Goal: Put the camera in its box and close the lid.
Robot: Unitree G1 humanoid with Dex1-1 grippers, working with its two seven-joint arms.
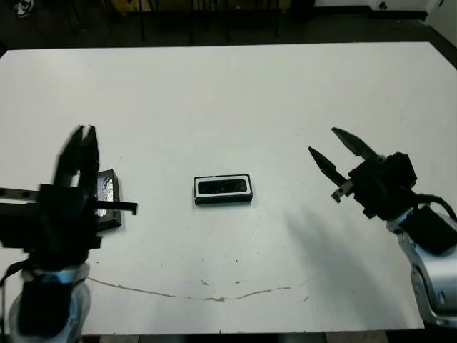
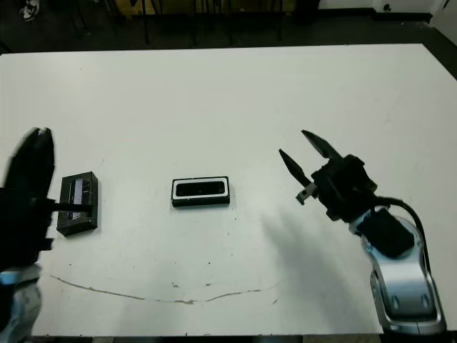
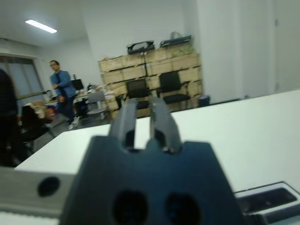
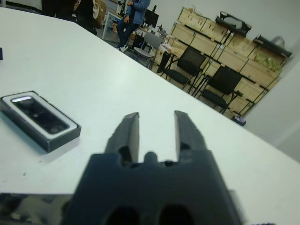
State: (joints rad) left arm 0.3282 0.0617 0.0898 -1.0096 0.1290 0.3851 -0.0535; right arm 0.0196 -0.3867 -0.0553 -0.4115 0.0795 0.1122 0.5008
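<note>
the camera already lies flat inside the box, which sits in the middle of the white counter; the white lining shows as a thin frame all round the black bar. what is left to handle is the lid, lying flat on the counter well to the left of the box with its greyish shiny face up.

the lid looks like a deep, stiff, light cover with tall sides, probably card, so it should lift with little force but could slide on the smooth counter or skew if pinched at one corner. because it stands well up from the counter, the best hold is likely across its two long edges near the middle, fingers coming down steeply. the glossy face may be slippery, so gripping the edges seems safer than the flat. the box is light too and could shift when the lid is pressed on.

the left gripper hovers above the counter just left of the lid, on the side away from the box, its fingers pointing away from the robot and close together with only a narrow slit showing in the left wrist view. the right gripper is held well to the right of the box, raised, its fingers spread apart and empty, angled toward the box.
</note>
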